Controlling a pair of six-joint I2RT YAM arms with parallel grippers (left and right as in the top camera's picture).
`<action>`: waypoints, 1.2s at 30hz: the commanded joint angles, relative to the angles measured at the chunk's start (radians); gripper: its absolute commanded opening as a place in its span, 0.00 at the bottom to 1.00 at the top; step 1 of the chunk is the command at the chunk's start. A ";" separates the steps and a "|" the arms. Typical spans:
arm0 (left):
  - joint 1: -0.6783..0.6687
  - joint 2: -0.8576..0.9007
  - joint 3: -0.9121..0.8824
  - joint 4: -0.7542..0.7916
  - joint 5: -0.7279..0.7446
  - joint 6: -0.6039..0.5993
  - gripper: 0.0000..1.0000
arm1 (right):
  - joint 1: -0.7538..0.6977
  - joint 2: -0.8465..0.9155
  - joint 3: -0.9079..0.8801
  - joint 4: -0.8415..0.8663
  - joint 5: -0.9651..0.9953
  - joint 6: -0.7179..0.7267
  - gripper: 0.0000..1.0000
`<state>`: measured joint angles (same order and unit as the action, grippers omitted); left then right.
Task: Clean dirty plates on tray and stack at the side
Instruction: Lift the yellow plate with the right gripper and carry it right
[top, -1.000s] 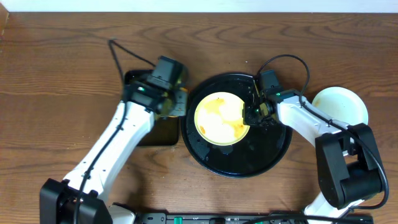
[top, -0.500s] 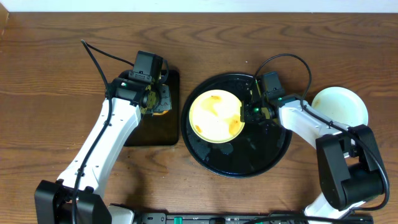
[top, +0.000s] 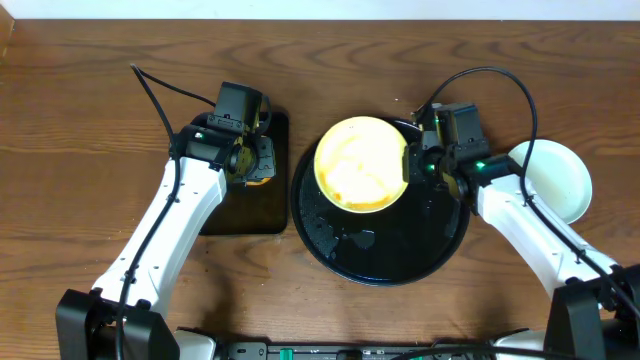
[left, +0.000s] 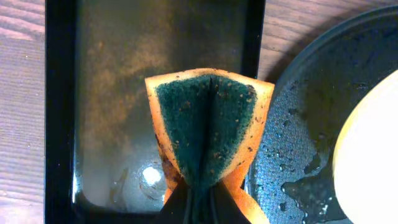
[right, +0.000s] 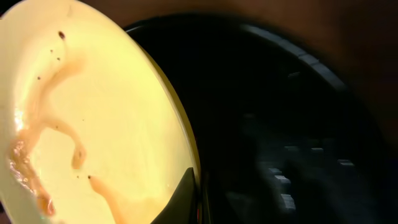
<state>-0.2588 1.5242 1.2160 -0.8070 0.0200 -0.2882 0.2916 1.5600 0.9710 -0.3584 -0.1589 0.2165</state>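
Nearest, the round black tray (top: 385, 262) lies wet on the bench (top: 90, 80), its near half bare but for puddles. Over its far half the pale yellow plate (top: 362, 162) appears raised and tilted, pinched at its right rim by the right fingers (top: 412, 165). Their wrist view shows thin brownish streaks on its face, so it looks not quite clean. The left fingers (left: 196, 208) clamp a folded orange sponge (left: 208, 130), green scrub face outward, over the rectangular black tray (left: 62, 124) just beside the round one.

To wipe well, I judge the plate's face should be turned toward the sponge, the rim grip kept firm because the glaze is wet, and the scrub face pressed flat across the streaks.

A pale dish (top: 555, 180) sits at the right; whether it is one plate or a stack cannot be told. The right fingertips are mostly cut off in their own view.
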 joint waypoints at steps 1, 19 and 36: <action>0.003 -0.002 -0.003 -0.003 -0.005 -0.006 0.08 | -0.015 -0.064 0.003 -0.003 0.238 -0.090 0.01; 0.003 -0.002 -0.003 0.001 -0.005 -0.006 0.08 | 0.206 -0.206 0.003 0.004 0.755 -0.402 0.01; 0.003 -0.002 -0.003 0.004 -0.005 -0.006 0.08 | 0.371 -0.206 0.003 0.102 1.136 -0.435 0.01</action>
<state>-0.2588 1.5242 1.2160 -0.8040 0.0200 -0.2886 0.6487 1.3659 0.9710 -0.2638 0.9211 -0.2131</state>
